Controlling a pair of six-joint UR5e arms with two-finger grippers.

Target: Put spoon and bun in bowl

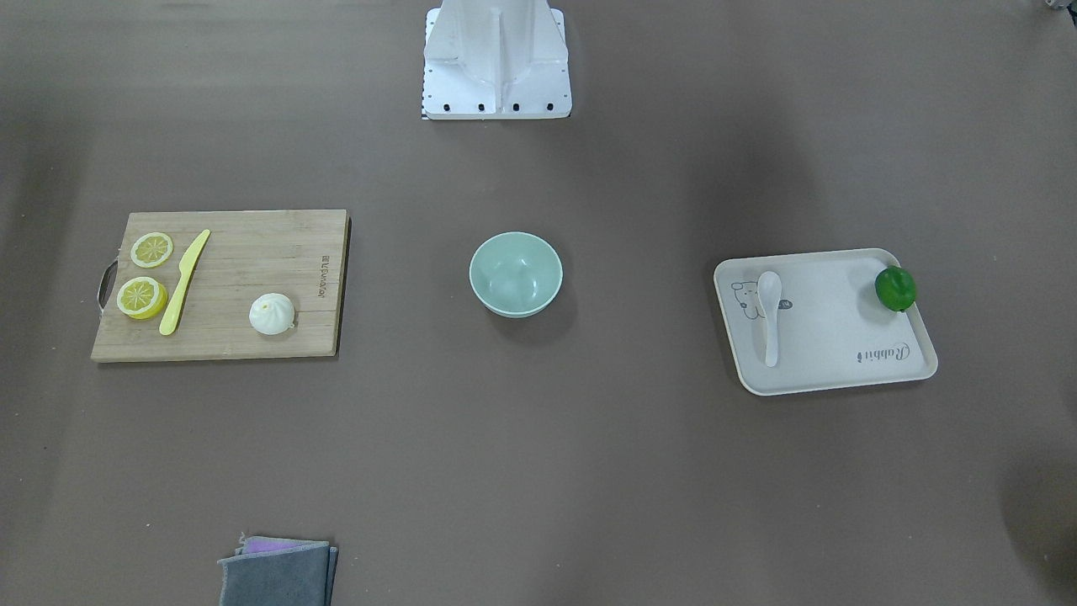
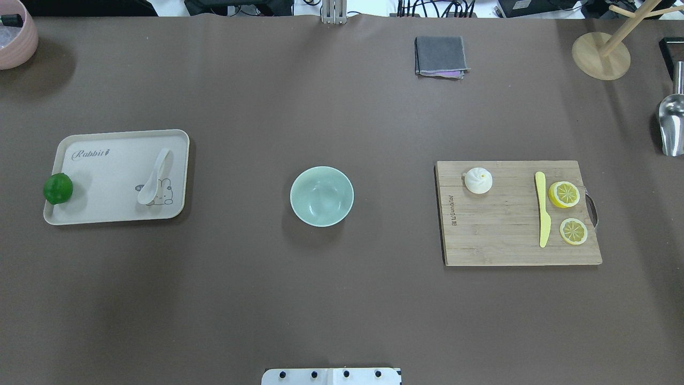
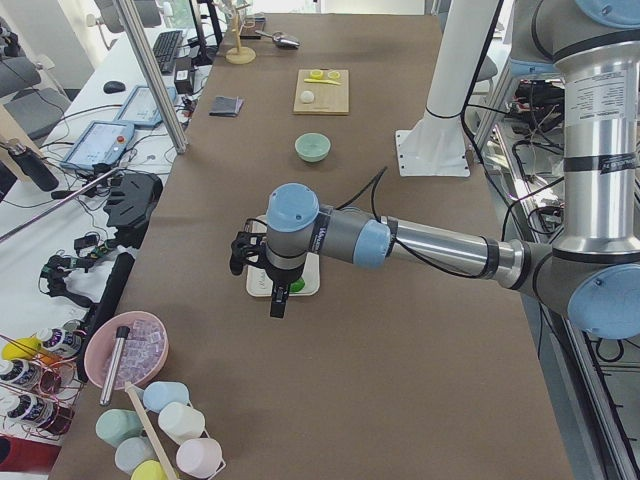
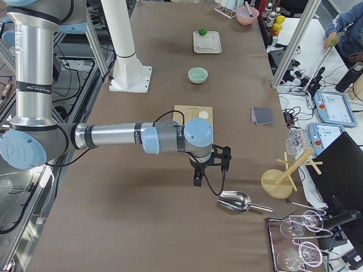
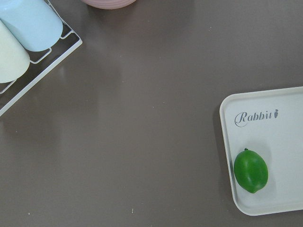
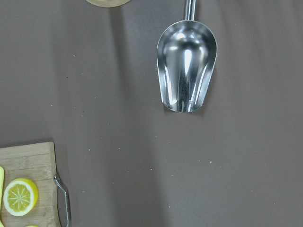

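Note:
The mint-green bowl (image 2: 321,195) stands empty at the table's middle. The white spoon (image 2: 155,176) lies on the beige tray (image 2: 107,208) on the robot's left. The white bun (image 2: 478,181) sits on the wooden cutting board (image 2: 507,240) on the robot's right. My left gripper (image 3: 277,308) hangs above the table's left end by the tray; I cannot tell whether it is open or shut. My right gripper (image 4: 197,180) hangs beyond the board, near a metal scoop (image 6: 186,66); I cannot tell its state either. Neither gripper shows in the overhead, front-facing or wrist views.
A green lime (image 2: 57,188) sits on the tray's outer edge. A yellow knife (image 2: 542,208) and two lemon slices (image 2: 564,194) lie on the board. A folded grey cloth (image 2: 440,56), a wooden stand (image 2: 601,56) and a pink bowl (image 2: 16,37) stand along the far edge.

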